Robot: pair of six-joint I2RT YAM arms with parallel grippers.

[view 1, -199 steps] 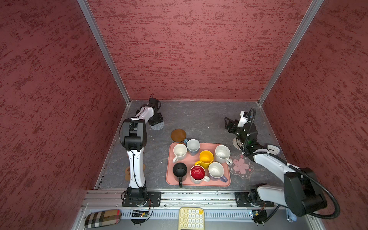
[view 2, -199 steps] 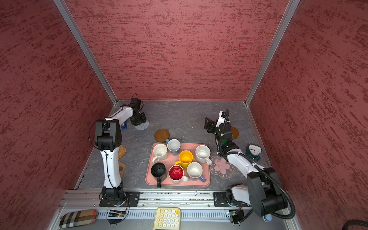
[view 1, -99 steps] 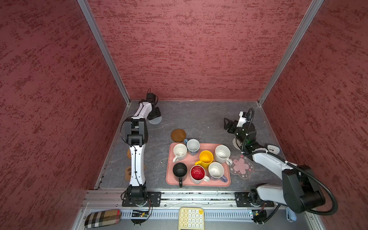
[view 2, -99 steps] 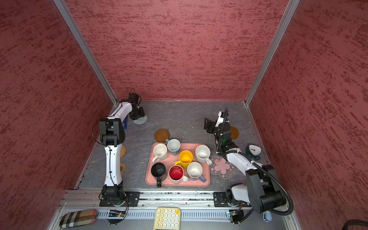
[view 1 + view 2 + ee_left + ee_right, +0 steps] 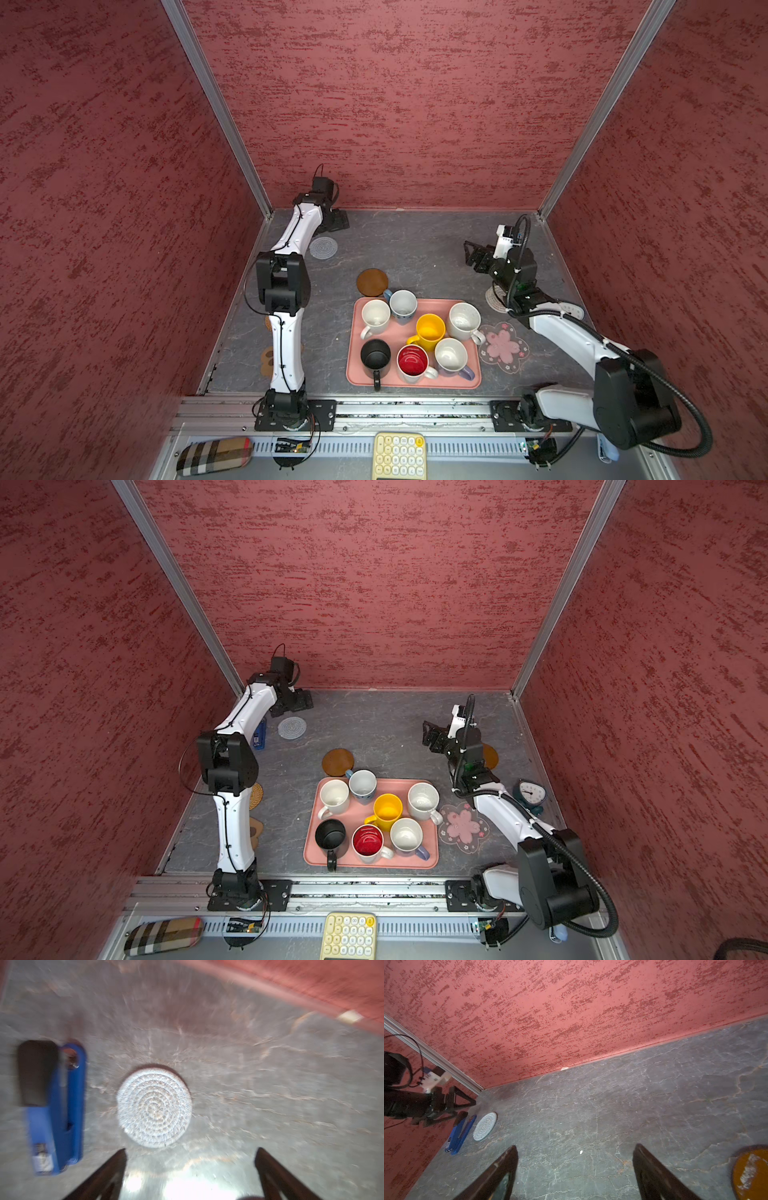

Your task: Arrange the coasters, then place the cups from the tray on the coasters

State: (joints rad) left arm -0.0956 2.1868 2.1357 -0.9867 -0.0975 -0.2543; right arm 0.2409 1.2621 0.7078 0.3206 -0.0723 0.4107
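Your grey woven coaster (image 5: 323,248) lies flat on the table (image 5: 415,249) near the far left corner. It's just beside a blue stapler (image 5: 259,733) and not touching it. Your left gripper (image 5: 191,1150) hangs right by that coaster on the back-wall side. Its fingers are spread wide with nothing between them. The left wrist view is smeared, but the tips sit well above the table.

In the middle of the table, the tray (image 5: 434,305) carries all seven cups. One white mug (image 5: 376,318) and the blue mug (image 5: 403,303) stand at the far edge, with the second white mug (image 5: 463,320) to their right. The yellow mug (image 5: 430,328) is in the centre. The black mug (image 5: 375,355), red-lined mug (image 5: 412,361) and lavender mug (image 5: 451,357) line the near edge.

A brown disc (image 5: 372,281) sits just beyond the tray's far left corner, beside the blue mug. The pink flower coaster (image 5: 503,347) lies just beside the tray's right edge. The beige woven coaster (image 5: 496,299) is partly covered by your right arm, with the second brown disc (image 5: 490,756) farther back. The wicker coaster (image 5: 257,796) and paw coaster (image 5: 255,827) peek out from behind your left arm.

Your right gripper (image 5: 575,1147) hovers over bare table at right centre, fingers wide apart and empty.
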